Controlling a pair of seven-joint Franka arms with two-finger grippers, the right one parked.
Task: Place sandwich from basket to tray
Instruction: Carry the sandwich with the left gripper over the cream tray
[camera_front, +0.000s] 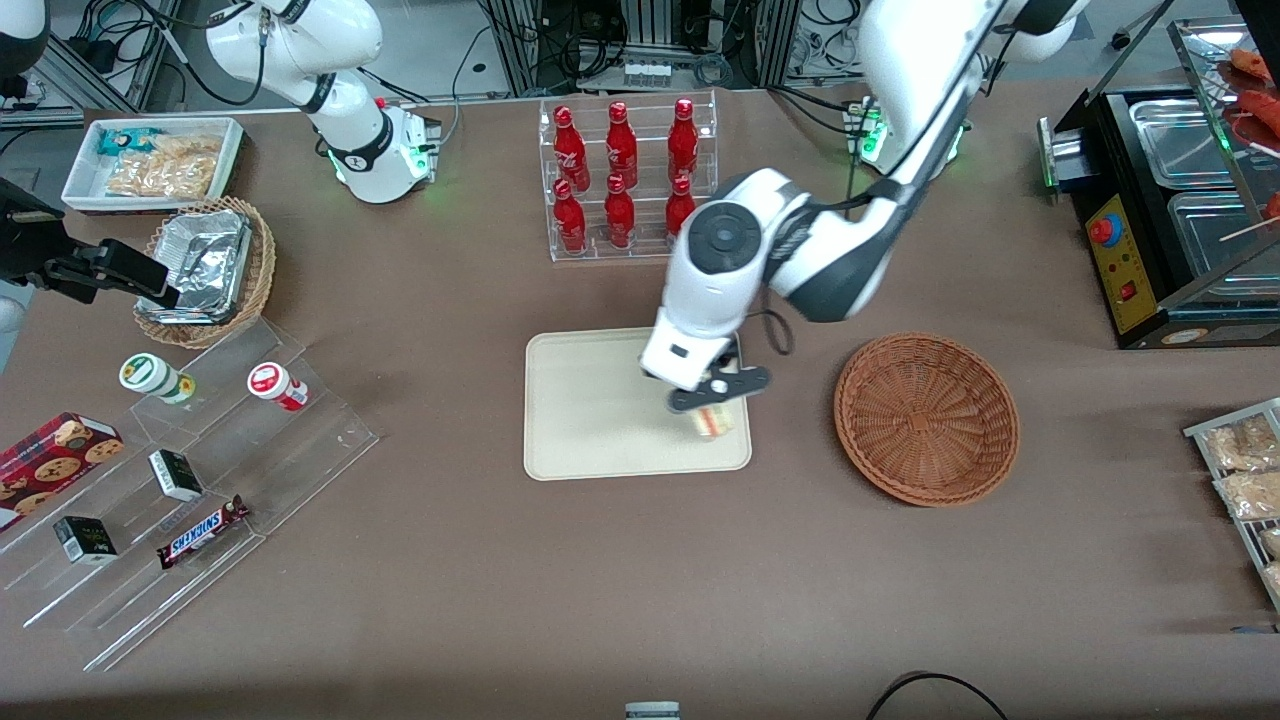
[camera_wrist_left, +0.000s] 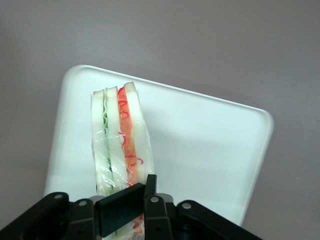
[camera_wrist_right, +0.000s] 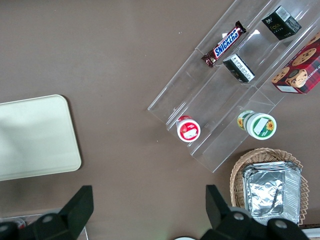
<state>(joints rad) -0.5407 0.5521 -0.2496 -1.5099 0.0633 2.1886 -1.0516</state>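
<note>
Front view: brown tabletop (camera_front: 450, 560), cable clutter and racks along the edge farthest from cam. Cream tray (camera_front: 585, 410) mid-table; reddish wicker basket (camera_front: 926, 416) beside it toward working arm's end, nothing in it. Acrylic rack w/ red bottles (camera_front: 625, 175) farther from cam than tray; stepped acrylic shelf w/ snacks (camera_front: 180, 480) toward parked arm's end. Gripper (camera_front: 718, 392) sits over tray corner nearest basket and cam, fingers clamped on sandwich (camera_front: 712, 421), gap only as wide as the wedge's thickness. Wrist view: sandwich (camera_wrist_left: 121, 142) held at one end, long axis running straight out from gripper (camera_wrist_left: 127, 207) over tray (camera_wrist_left: 200, 145), cut edge w/ green + red layers facing cam. Can't tell if it touches the tray.
</note>
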